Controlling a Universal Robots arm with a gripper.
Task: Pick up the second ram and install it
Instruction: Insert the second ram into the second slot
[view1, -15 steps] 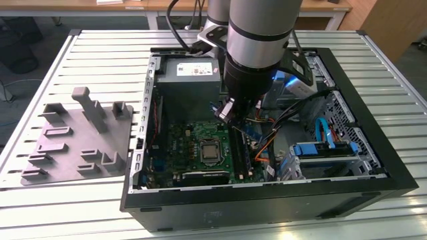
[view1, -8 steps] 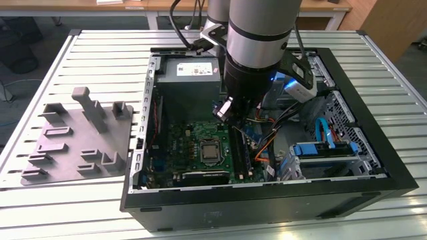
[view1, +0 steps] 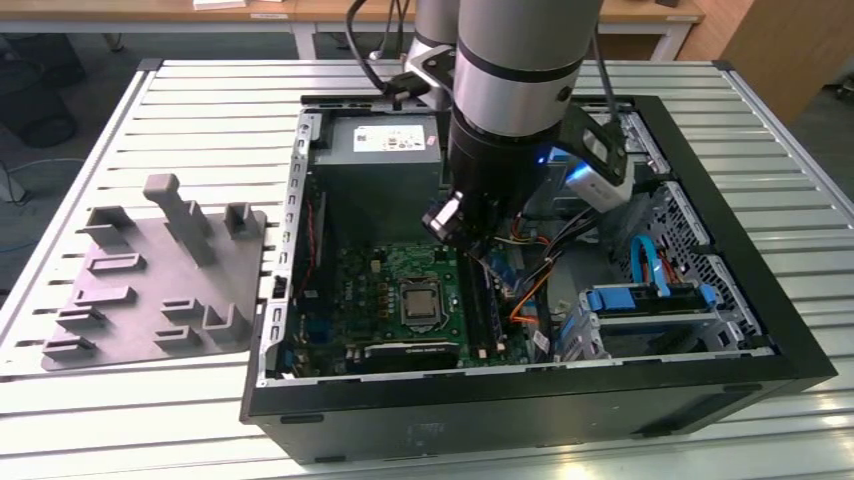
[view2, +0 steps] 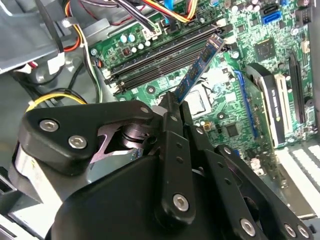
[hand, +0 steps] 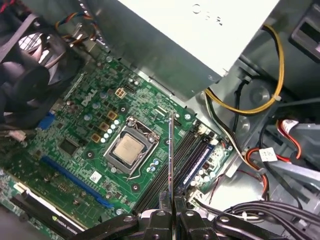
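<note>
Arm (view1: 514, 80) reaches down into an open computer case (view1: 534, 405) lying on its side on a slatted white tabletop (view1: 174, 100). Tool (hand: 171, 212) is clamped on the second ram (view2: 200, 65). In the first wrist view the 2 fingers (hand: 159, 216) press against both flat faces of the stick, which shows edge-on as a thin vertical line. In the second wrist view the stick sticks out from the fingertips at a slant, its board face with chips visible.

The second ram is held in the air inside the case over the green motherboard (hand: 85, 130), above the black memory slots (view2: 155, 60). Its free end points toward the slots (cannot tell if the tip touches one). It is roughly parallel to the slots in the first wrist view and not seated in any of them.

The power supply (hand: 200, 45) sits just beyond the slots, and a yellow cable (hand: 272, 85) loops beside it. A long blue expansion slot (hand: 75, 180) lies on the far side of the CPU socket from the stick.

In the exterior view, a grey holder plate (view1: 134, 290) lies on the tabletop, at the exterior view's left, just beside the case. Blue drive parts (view1: 641, 300) sit in the case at the exterior view's right, well apart from the tool.
</note>
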